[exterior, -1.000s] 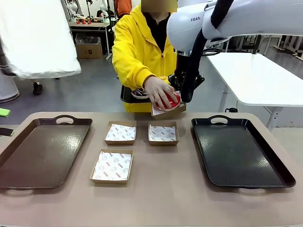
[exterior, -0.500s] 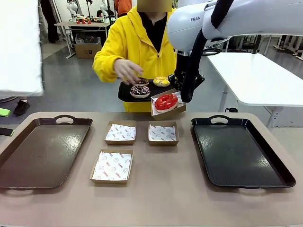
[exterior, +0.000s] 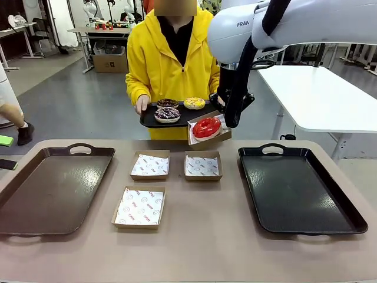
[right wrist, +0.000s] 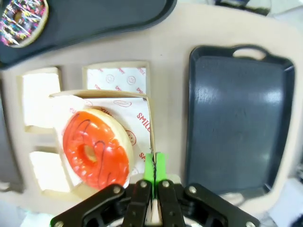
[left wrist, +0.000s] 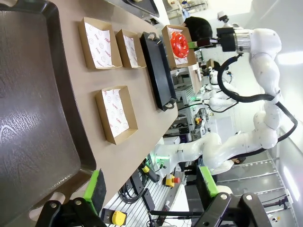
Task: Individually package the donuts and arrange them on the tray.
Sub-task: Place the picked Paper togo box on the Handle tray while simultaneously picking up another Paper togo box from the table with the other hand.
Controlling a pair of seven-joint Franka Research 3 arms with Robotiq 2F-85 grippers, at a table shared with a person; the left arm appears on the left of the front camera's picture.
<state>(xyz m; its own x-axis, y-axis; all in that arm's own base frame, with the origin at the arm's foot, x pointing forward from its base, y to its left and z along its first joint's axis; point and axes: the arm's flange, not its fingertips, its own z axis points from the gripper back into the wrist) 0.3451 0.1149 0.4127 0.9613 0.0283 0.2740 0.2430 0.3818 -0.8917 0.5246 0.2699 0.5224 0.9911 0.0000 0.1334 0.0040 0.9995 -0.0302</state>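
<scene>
High over the far edge of the desk (exterior: 194, 253), my right hand (exterior: 224, 122) is clamped shut on the side wall of a shallow cardboard box (exterior: 202, 140) lined with printed white paper; the glossy red donut (exterior: 207, 127) lies in that box, tipped toward the front camera; from my right wrist the green pads pinch the box wall, the red ring just beside them.

Across the desk a person in a yellow jacket (exterior: 165, 65) holds a small black serving tray (exterior: 150, 122) at waist level, one hand (exterior: 141, 105) at its left end; on it sit the chocolate donut with coloured sprinkles (exterior: 167, 114), the plain dark chocolate donut (exterior: 167, 103) behind it, and the yellow donut with sprinkles (exterior: 194, 103) to the right; whether my box touches that tray's right end I cannot tell.

On the desk lie three more lined boxes; two (exterior: 149, 165) (exterior: 202, 165) side by side toward the person, the third (exterior: 139, 206) nearer me; they sit between a brown tray (exterior: 50, 188) on my left and a large black tray (exterior: 297, 191) on my right.

My left hand (left wrist: 150, 188) hangs with its fingers spread wide, nothing between them, near the handle end of the brown tray.
</scene>
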